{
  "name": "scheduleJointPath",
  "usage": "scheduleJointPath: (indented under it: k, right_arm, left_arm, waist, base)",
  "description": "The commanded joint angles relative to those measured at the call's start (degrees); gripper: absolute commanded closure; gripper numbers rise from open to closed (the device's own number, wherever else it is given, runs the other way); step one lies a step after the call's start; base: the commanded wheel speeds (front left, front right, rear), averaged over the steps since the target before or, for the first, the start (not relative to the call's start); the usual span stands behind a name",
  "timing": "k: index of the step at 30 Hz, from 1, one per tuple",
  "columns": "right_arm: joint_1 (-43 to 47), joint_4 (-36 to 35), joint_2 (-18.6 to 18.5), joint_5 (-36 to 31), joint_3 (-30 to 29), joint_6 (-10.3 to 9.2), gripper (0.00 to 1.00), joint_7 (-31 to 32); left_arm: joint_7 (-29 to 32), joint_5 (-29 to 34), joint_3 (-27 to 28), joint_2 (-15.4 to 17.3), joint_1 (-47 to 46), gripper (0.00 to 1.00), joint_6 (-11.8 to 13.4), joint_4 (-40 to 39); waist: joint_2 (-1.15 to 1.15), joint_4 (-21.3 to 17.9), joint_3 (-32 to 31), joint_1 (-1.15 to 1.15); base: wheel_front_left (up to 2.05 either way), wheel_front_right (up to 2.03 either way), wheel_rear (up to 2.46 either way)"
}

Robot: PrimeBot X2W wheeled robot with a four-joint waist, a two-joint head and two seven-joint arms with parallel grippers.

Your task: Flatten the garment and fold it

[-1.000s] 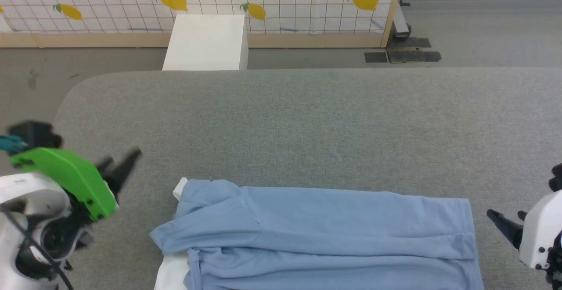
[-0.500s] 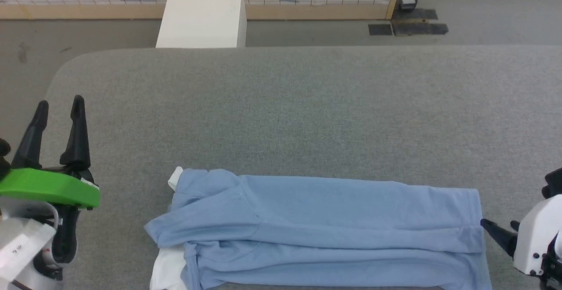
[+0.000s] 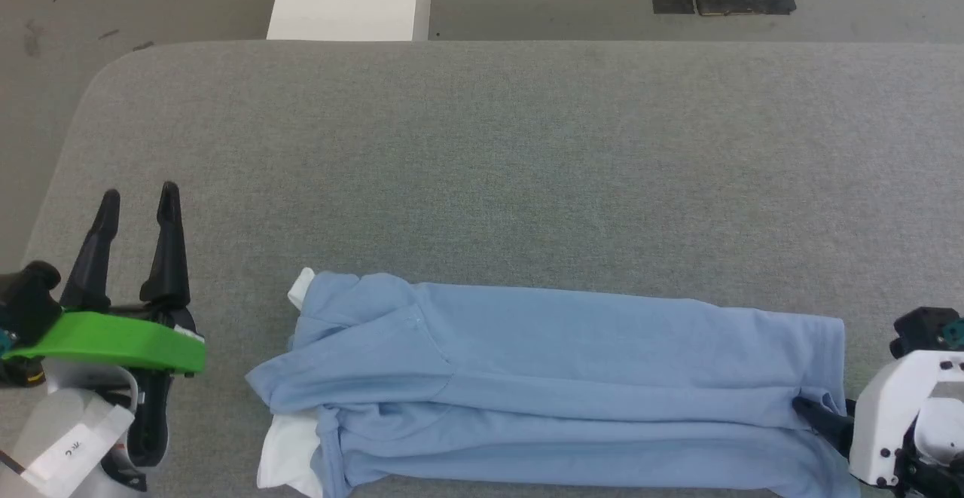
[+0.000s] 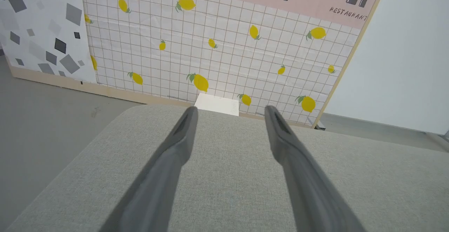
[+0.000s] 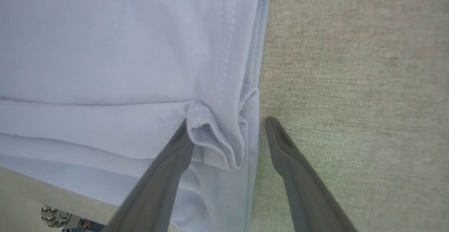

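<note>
Across the head view's lower half, the garment is lying folded lengthwise on the grey table, with the left gripper hovering well apart. Left wrist view: its jaws are standing spread above bare table. Right wrist view: the right gripper is straddling the bunched hem, jaws spread.

The left gripper has two long, dark, tapering fingers beneath a bright green cover; its white forearm wears a pale label with small print. The right gripper has matching grey fingers, and its white housing shows small dark screws and a teal-tipped black knob.
</note>
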Motion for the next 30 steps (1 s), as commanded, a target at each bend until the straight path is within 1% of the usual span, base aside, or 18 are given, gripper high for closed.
scheduleJointPath:
  k: [1,4,7,13,14,15,16,21,23,28,29,30]
  right_arm:
    - [-0.36,1.27,0.83,0.86,1.81,-0.08,0.0,0.0]
    - [-1.22,1.8,1.23,2.06,4.81,-0.08,0.0,-0.01]
    - [-2.04,2.17,1.4,2.87,6.51,-0.08,0.0,-0.47]
    - [-2.53,3.9,0.31,2.74,7.31,-0.08,0.0,-0.62]
    - [-2.56,4.22,0.12,2.55,7.31,-0.08,0.58,-0.32]
    - [-2.58,4.38,0.02,2.48,7.17,-0.08,0.98,-0.2]
    - [-2.61,4.62,-0.18,2.14,6.74,-0.08,1.0,-0.09]
    - [-2.78,5.08,-0.99,0.54,4.48,-0.08,1.0,0.64]
    - [-2.86,5.33,-1.26,-0.24,2.64,-0.08,1.0,0.76]
    - [-3.2,5.8,-2.13,-3.78,-4.16,-0.08,1.0,1.04]
    - [-3.45,5.86,-2.34,-5.99,-7.77,-0.08,1.0,1.24]
    - [-3.52,5.87,-2.37,-6.96,-9.32,-0.08,1.0,1.56]
  left_arm:
    - [-0.4,0.41,0.49,-0.45,0.69,0.0,-0.55,0.29]
    - [-0.41,0.67,0.8,-1.16,1.15,0.0,-1.14,0.96]
    - [-0.41,0.84,1.26,-1.63,1.55,0.0,-1.27,1.31]
    - [-0.42,1.27,1.51,-2.31,2.05,0.0,-1.53,1.37]
    - [-0.42,1.35,1.56,-2.36,2.07,0.0,-1.57,1.35]
    - [-0.42,1.41,1.63,-2.4,2.09,0.0,-1.59,1.33]
    - [-0.42,1.49,1.66,-2.39,2.16,0.0,-1.6,1.37]
    - [-0.42,1.87,1.93,-2.36,2.38,0.0,-1.71,1.22]
    - [-0.42,1.81,2.09,-2.39,2.49,0.0,-1.81,1.18]
    - [-0.41,1.62,2.2,-2.25,2.47,0.0,-2.16,1.06]
    - [-0.4,1.56,2.11,-2.24,2.34,0.0,-2.25,0.95]
    - [-0.39,1.59,2.0,-2.19,2.3,0.0,-2.29,0.91]
  waist:
    - [0.26,-0.07,0.01,0.0]
    - [0.26,-0.14,-0.13,0.0]
    - [0.26,-0.22,-0.29,0.0]
    - [0.26,0.27,-0.35,0.0]
    - [0.26,0.34,-0.32,0.0]
    - [0.26,0.37,-0.29,0.0]
    - [0.26,0.38,-0.25,0.0]
    - [0.26,0.31,-0.16,0.0]
    - [0.26,0.25,-0.1,0.0]
    - [0.26,0.17,0.3,0.0]
    - [0.26,0.16,0.42,0.0]
    - [0.26,0.19,0.45,0.0]
  base:
    - [0.0,0.0,0.0]
    - [0.0,0.0,0.0]
    - [0.0,0.0,0.0]
    - [0.0,0.0,0.0]
    - [0.0,0.0,0.0]
    - [0.0,0.0,0.0]
    - [0.0,0.0,0.0]
    - [0.0,0.0,0.0]
    - [0.0,0.0,0.0]
    - [0.0,0.0,0.0]
    - [0.0,0.0,0.0]
    - [0.0,0.0,0.0]
